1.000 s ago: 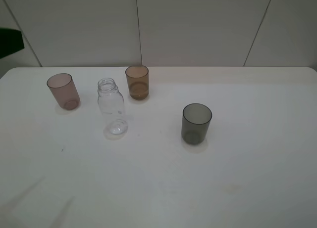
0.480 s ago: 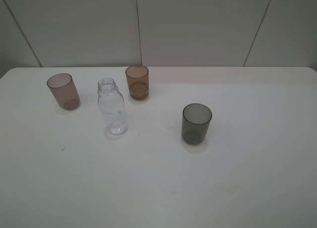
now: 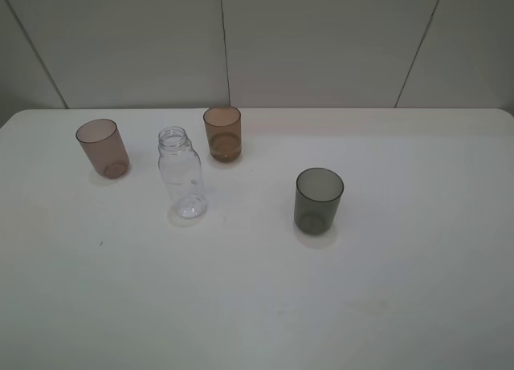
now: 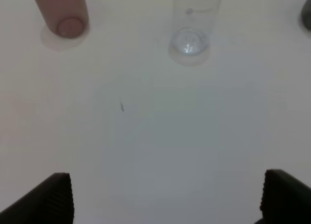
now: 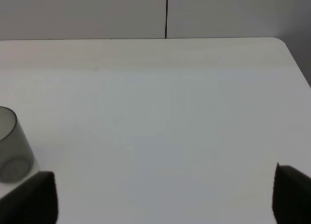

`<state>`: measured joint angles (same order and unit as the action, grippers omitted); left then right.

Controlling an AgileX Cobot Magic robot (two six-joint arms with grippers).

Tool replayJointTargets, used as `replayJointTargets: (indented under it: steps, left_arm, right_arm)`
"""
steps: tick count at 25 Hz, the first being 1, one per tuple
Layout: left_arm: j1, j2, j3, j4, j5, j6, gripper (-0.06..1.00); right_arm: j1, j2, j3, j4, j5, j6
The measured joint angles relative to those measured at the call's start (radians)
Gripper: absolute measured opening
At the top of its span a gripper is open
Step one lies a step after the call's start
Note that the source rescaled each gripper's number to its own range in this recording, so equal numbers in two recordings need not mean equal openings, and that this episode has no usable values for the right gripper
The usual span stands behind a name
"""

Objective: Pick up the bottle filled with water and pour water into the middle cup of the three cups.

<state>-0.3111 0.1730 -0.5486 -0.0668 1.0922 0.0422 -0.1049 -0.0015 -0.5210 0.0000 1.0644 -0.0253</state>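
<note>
The clear glass bottle (image 3: 180, 173) stands upright and uncapped on the white table (image 3: 361, 306), between the pinkish-mauve cup (image 3: 103, 148) and the amber middle cup (image 3: 222, 133). The dark smoky-grey cup (image 3: 319, 200) stands to the right, nearer the front. Neither gripper shows in the exterior high view. In the left wrist view my left gripper (image 4: 167, 204) is open and empty, well short of the bottle (image 4: 192, 25) and the mauve cup (image 4: 63, 10). In the right wrist view my right gripper (image 5: 163, 199) is open and empty, with the grey cup (image 5: 12, 146) off to one side.
A pale panelled wall (image 3: 321, 41) runs behind the table's far edge. The table's rounded far right corner shows in the right wrist view (image 5: 279, 42). A small dark speck (image 3: 101, 243) lies on the table left of the bottle.
A dark shape at the left edge of the exterior high view and faint shadows at the lower left have gone. The bottle and the cups have not moved.
</note>
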Motion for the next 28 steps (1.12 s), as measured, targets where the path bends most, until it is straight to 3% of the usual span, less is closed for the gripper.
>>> replayJointTargets:
  steps: [8, 19, 23, 28]
  left_arm:
    - [0.0, -0.172, 0.041, -0.012, -0.02, -0.001, 0.99]
    - [0.002, -0.179, 0.046, -0.008, -0.028, -0.012, 0.99]
    - [0.072, -0.179, 0.046, -0.008, -0.028, -0.012, 0.99]
    - [0.23, -0.179, 0.046, -0.016, -0.028, -0.014, 0.99]
  right_arm:
    - [0.0, 0.0, 0.0, 0.0, 0.0, 0.0]
    - [0.0, 0.0, 0.0, 0.0, 0.0, 0.0]
    - [0.0, 0.0, 0.0, 0.0, 0.0, 0.0]
    - [0.0, 0.0, 0.0, 0.0, 0.0, 0.0]
